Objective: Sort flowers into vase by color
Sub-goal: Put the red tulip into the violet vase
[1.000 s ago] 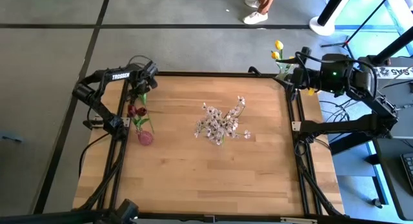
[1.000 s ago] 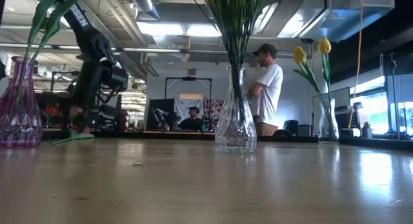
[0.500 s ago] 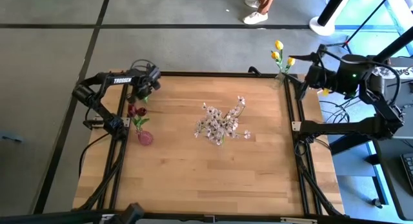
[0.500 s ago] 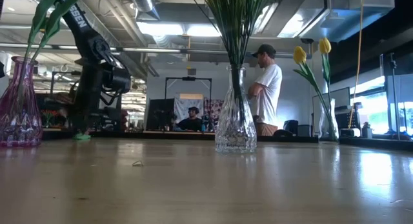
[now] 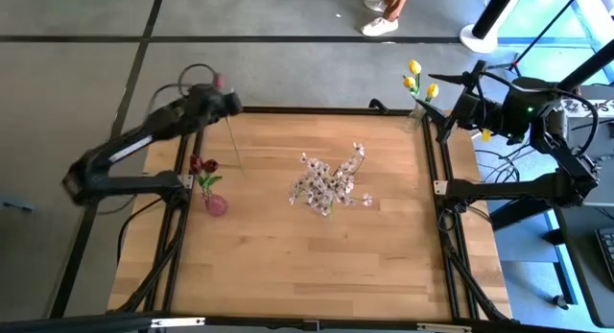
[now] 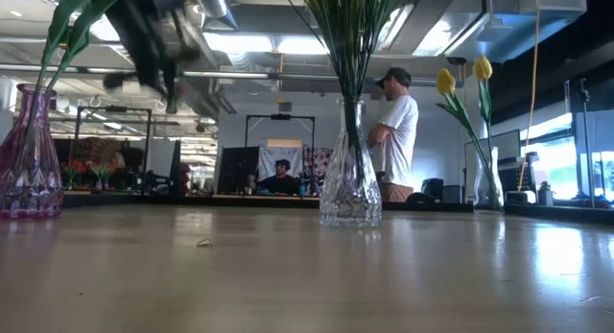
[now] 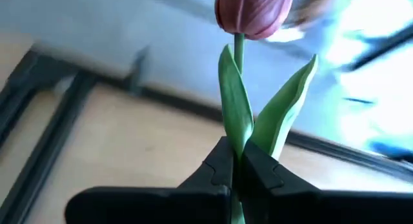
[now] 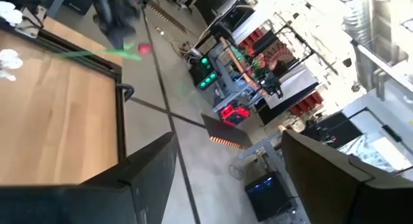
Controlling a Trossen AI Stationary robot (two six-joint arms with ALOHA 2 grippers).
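Tulip (image 7: 253, 11) of dark red colour is being held by the left gripper (image 7: 240, 175); its fingers are closing tight on the green stem, just under the two leaves, so the head is standing up free of the jaws. In the high view this gripper (image 5: 219, 95) is hanging at the far left corner of the table (image 5: 317, 266), and the thin stem is pointing down from it towards the wood. I judge it has just lifted the flower up from beside the pink vase (image 5: 216, 204) near the left edge, where other dark red tulips (image 5: 202, 165) are standing.

The clear vase (image 6: 350, 189) near the middle of the table is carrying the pale blossom sprays (image 5: 329, 182). The yellow tulips (image 5: 416, 81) are standing at the far right corner.

The right gripper (image 8: 226, 159) is waiting beyond the far right corner, its fingers spread wide and holding nothing.

No writing can be read on the arms or on the vases.
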